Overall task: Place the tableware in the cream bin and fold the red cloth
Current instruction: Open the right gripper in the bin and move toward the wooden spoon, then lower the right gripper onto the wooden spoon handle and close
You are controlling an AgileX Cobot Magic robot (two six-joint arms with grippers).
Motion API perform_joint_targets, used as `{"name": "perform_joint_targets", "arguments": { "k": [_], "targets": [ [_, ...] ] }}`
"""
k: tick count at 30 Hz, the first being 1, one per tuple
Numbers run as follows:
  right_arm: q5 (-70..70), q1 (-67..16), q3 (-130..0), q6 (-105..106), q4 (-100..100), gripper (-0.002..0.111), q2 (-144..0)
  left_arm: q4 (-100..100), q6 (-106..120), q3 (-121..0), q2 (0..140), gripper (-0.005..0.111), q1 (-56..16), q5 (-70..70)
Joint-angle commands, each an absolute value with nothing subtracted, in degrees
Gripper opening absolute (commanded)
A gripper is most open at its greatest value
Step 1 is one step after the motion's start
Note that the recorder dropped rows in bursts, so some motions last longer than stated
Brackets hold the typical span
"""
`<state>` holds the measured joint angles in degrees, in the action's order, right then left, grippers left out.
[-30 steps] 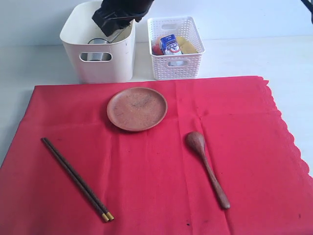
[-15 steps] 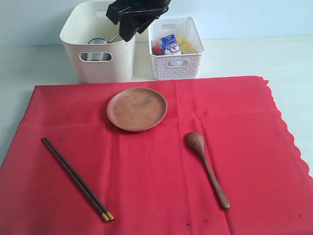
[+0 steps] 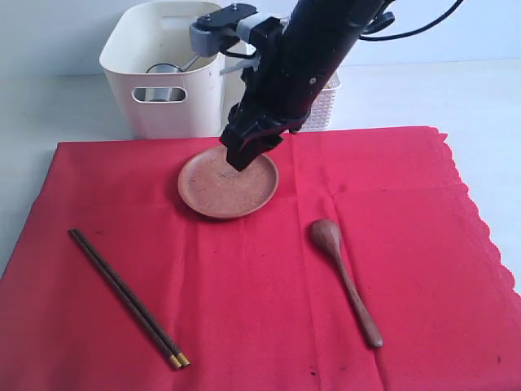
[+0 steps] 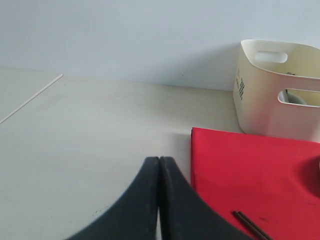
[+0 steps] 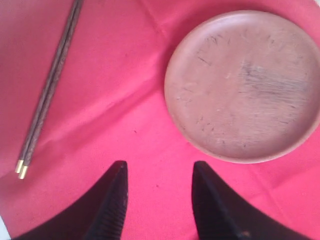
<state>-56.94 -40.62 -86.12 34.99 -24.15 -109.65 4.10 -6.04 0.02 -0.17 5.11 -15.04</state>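
A cup (image 3: 163, 69) sat in the bin (image 3: 175, 114) beyond the unfolded red cloth (image 3: 260, 326), where plate (image 3: 213, 194), spoon (image 3: 346, 281) and chopsticks (image 3: 126, 297) waited beneath the open, empty right gripper (image 5: 159, 167).

You have the right gripper (image 3: 242, 156) above the cloth (image 3: 407, 204), close by the plate (image 3: 220, 194), which lies on that cloth. In the exterior view the chopsticks (image 3: 126, 297) lie in front of the gripper to its left and the spoon (image 3: 346, 281) in front to its right, both on the cloth. Behind the gripper, off the cloth on the table (image 3: 456, 90), stands the bin (image 3: 163, 118) with a cup (image 3: 163, 68) inside. The basket (image 3: 324, 110) is just beside the bin on the right.
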Motion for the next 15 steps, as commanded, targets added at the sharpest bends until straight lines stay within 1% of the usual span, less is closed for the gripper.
{"name": "perform_joint_targets", "arguments": {
  "k": [1, 4, 5, 7, 9, 12, 15],
  "targets": [
    [-53.2, -40.7, -84.0, 36.0, -23.1, 0.04, -111.5, 3.9, -6.2, 0.0, 0.0, 0.002, 5.3, -14.8],
    [-53.4, -40.5, -83.8, 31.5, -18.4, 0.04, -113.0, 3.9, -6.2, 0.0, 0.0, 0.002, 5.3, -14.8],
    [-53.8, -40.3, -83.8, 25.5, -13.1, 0.04, -113.6, 3.9, -6.2, 0.0, 0.0, 0.002, 5.3, -14.8],
    [-56.5, -40.2, -83.8, 17.4, -6.2, 0.04, -113.8, 3.9, -6.2, 0.0, 0.0, 0.002, 5.3, -14.8],
    [-60.9, -40.2, -83.8, 14.9, -5.2, 0.04, -113.5, 3.9, -6.2, 0.0, 0.0, 0.002, 5.3, -14.8],
    [-62.1, -40.2, -78.5, 12.8, -5.4, 0.04, -112.2, 3.9, -6.2, 0.0, 0.0, 0.002, 5.3, -14.8],
    [-56.8, -40.2, -70.8, 11.6, -5.4, 0.04, -110.2, 3.9, -6.2, 0.0, 0.0, 0.002, 5.3, -14.8]
  ]
}}
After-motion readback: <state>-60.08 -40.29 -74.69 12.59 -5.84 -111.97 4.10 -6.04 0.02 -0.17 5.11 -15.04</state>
